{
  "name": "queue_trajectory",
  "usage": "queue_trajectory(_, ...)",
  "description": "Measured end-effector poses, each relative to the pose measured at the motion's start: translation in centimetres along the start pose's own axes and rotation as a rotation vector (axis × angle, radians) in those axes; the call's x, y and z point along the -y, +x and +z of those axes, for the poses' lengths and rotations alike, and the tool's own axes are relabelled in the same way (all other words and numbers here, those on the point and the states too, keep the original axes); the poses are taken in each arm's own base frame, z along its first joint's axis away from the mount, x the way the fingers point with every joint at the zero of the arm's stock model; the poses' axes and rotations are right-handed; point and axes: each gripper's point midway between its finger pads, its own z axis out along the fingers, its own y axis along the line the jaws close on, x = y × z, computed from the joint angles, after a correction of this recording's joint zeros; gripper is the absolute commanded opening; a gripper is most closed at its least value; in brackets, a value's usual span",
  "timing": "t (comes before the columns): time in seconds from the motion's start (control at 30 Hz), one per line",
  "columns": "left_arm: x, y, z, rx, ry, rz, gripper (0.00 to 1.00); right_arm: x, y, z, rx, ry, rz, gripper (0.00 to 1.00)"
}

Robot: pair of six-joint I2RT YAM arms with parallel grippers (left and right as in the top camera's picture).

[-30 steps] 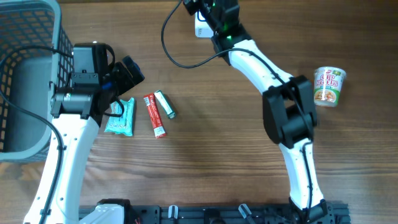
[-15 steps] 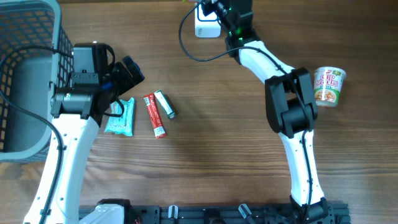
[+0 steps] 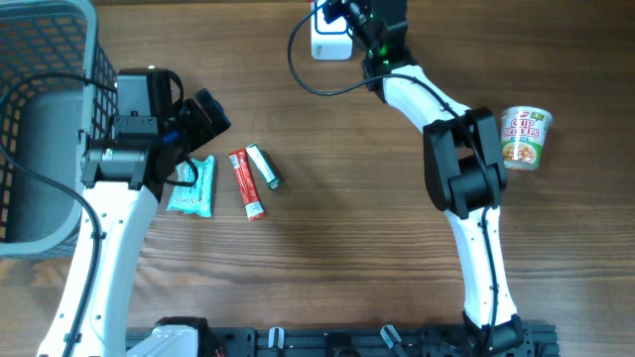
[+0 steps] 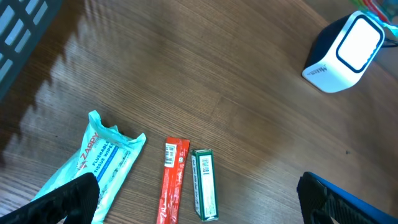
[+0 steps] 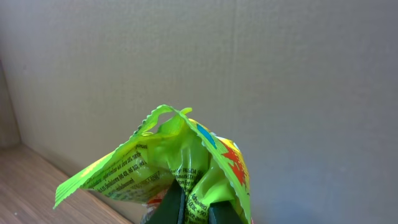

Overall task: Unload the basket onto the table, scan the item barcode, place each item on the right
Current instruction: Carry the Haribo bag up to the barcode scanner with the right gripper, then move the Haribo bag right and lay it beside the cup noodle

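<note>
right claw (image 5: 191, 209): narrow, pinched on the upper end of a green packet (image 5: 186, 158), which rises crumpled above the fingers against a plain wall; no barcode legible. scanner (image 3: 330, 40): white, just beside the right claw, on its side toward the left arm, standing on the table (image 3: 347, 248); whether packet and scanner touch, cannot tell. noodle cup (image 3: 523, 137): well apart from the right claw, near that arm's elbow. left claw (image 3: 201, 139): wide, holding nothing, above the table. tissue pack (image 4: 93, 165): teal, lying flat below the left claw, near one finger. red stick (image 4: 173, 180), green stick (image 4: 205, 185): just beside each other, lying below the left claw, between its fingers in the wrist view. basket (image 3: 40, 119): grey, behind the left claw, on the side away from the sticks.
</note>
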Motion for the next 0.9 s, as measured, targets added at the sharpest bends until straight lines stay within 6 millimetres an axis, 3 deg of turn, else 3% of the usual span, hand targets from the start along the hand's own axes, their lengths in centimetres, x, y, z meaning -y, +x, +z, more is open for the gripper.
queue_trajectory(0.27,0.0,0.0,0.0,0.000,0.000,0.000,1.00,-1.5,4.8,-0.4,-0.060,-0.091,0.059,0.04)
queue_trajectory(0.6,0.0,0.0,0.0,0.000,0.000,0.000,1.00,-3.6,5.8,-0.8,-0.106,-0.214,0.104,0.04)
queue_trajectory(0.9,0.0,0.0,0.0,0.000,0.000,0.000,1.00,-3.5,5.4,-0.9,-0.095,-0.230,0.109,0.04)
